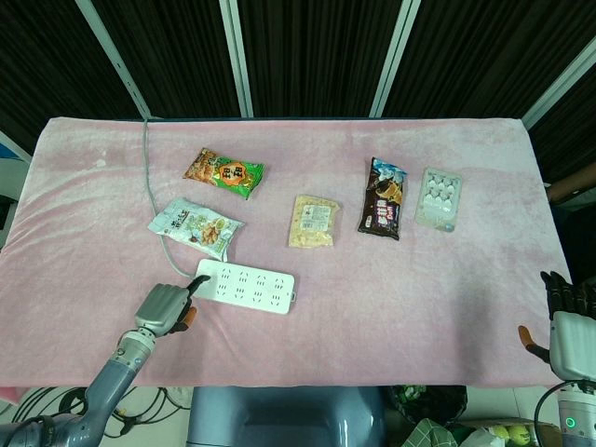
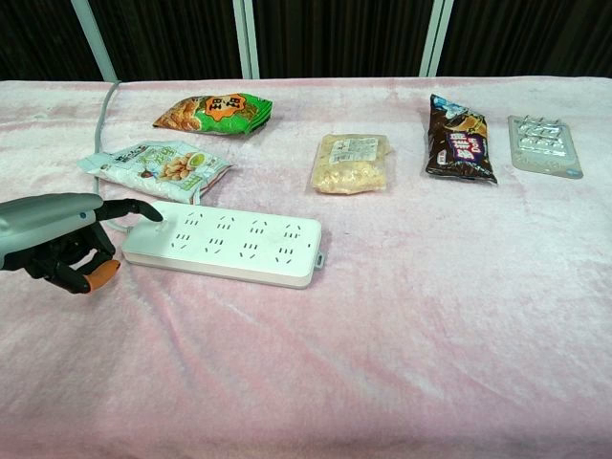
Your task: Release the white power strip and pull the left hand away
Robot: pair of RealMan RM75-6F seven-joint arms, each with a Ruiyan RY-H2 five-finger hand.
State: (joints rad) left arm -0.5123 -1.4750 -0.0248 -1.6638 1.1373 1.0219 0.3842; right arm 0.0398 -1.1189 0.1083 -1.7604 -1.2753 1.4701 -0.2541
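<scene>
The white power strip (image 1: pixel 244 286) (image 2: pixel 225 242) lies flat on the pink cloth, front left of centre. My left hand (image 1: pixel 166 305) (image 2: pixel 57 239) is just off its left end. One dark finger reaches over the strip's left corner and touches its top. The other fingers curl downward, and the orange-tipped thumb hangs apart from the strip's edge. Nothing is pinched. My right hand (image 1: pixel 568 317) sits at the table's front right edge, holding nothing, and shows only in the head view.
The strip's grey cable (image 1: pixel 146 168) runs to the far edge. A white snack bag (image 1: pixel 196 226) and a green one (image 1: pixel 223 172) lie behind the strip. A beige packet (image 1: pixel 312 222), a dark bag (image 1: pixel 384 198) and a blister pack (image 1: pixel 439 198) lie further right.
</scene>
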